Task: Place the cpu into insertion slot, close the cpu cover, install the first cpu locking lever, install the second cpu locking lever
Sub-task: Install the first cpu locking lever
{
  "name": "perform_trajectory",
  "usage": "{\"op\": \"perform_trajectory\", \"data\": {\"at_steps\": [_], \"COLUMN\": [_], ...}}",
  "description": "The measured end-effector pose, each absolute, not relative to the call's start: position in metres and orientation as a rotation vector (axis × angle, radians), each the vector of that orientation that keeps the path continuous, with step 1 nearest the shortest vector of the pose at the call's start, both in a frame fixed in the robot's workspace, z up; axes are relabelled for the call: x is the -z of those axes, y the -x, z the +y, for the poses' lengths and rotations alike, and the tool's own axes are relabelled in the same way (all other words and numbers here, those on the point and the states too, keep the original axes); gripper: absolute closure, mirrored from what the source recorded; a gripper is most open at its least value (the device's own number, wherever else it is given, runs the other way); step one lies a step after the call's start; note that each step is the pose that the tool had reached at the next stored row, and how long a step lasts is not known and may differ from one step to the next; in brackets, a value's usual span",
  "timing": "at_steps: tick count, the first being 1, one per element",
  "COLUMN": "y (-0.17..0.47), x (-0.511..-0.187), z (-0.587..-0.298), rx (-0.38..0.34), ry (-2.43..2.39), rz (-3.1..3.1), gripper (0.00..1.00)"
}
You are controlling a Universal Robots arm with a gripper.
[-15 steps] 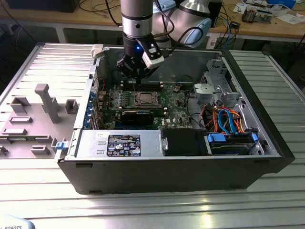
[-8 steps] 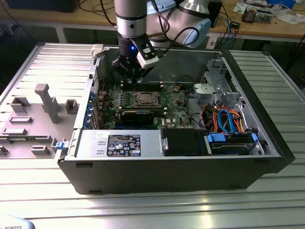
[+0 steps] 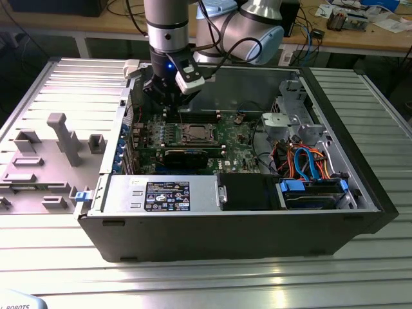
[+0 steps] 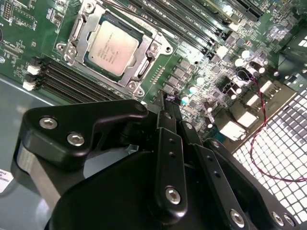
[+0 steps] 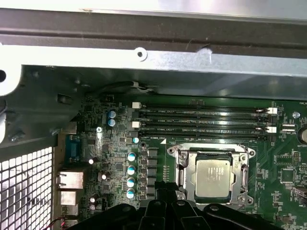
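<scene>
An open black computer case [image 3: 257,225] lies on its side on a ribbed silver metal table [image 3: 360,270], with a green circuit board [image 3: 235,138] flat across its floor. The black gripper [image 3: 168,103] hangs from a grey, tube-shaped robot arm [image 3: 167,22] inside the case, above the board's corner toward the exterior view's left, beside the socket rather than over it. In the second wrist view its slim black fingers [image 4: 169,143], studded with round screws, lie pressed side by side with nothing between them, tips pointing at a row of small grey square parts on the board. The cpu [image 4: 112,46], a flat square chip with a matte silvery top, sits seated in the insertion slot [image 4: 64,50], whose shiny metal rim has rounded corner tabs. The cpu cover [image 5: 184,165], a thin bright metal frame, lies flat around the chip, which shows through its window in both wrist views. Long, narrow black memory slots [image 5: 201,122] with white end clips run just beside one edge of the socket. A perforated metal grille [image 4: 280,148] forms the case wall near the gripper, and a thin red wire [image 4: 256,124] loops across it. Colourful cables [image 3: 309,161] and a grey metal drive cage [image 3: 293,109] crowd the case toward the exterior view's right, well apart from the socket.
</scene>
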State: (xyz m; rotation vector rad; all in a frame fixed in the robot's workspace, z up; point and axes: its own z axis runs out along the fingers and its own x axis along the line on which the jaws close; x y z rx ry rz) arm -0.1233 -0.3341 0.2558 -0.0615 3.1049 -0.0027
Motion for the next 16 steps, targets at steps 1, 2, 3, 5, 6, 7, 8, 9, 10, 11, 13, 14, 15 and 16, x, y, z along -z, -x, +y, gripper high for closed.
{"op": "perform_trajectory", "data": {"at_steps": [1,2,3,5,6,7,8,9,10,11,13,14,15,16], "y": [0.1233,0.1233,0.1233,0.1233,0.1233,0.1233,0.1233,0.1233,0.1233,0.1233,0.1237,0.1241,0.1245,0.1251], "x": [-0.2558,-0.2558,-0.2558,-0.2558,-0.2558,-0.2558,-0.2558,-0.2558,-0.2558,-0.2558,-0.2558,-0.2557,-0.2558,-0.2558], "z": [-0.3341,-0.334,-0.3339,-0.3338,-0.3338,-0.3338,-0.3337,-0.3337,-0.3333,-0.3332,-0.3325,-0.3319,-0.3313,-0.3293], "rx": [0.003,0.003,0.003,0.003,0.003,0.003,0.003,0.003,0.003,0.003,0.003,0.002,0.003,0.003], "ry": [0.062,0.062,0.062,0.062,0.062,0.062,0.062,0.062,0.062,0.062,0.062,0.062,0.062,0.062], "rz": [3.105,3.105,3.105,3.105,3.105,3.105,3.105,3.105,3.105,3.105,3.105,3.105,3.105,3.105], "gripper": [0.89,0.89,0.89,0.89,0.89,0.89,0.89,0.89,0.89,0.89,0.89,0.89,0.89,0.89]}}
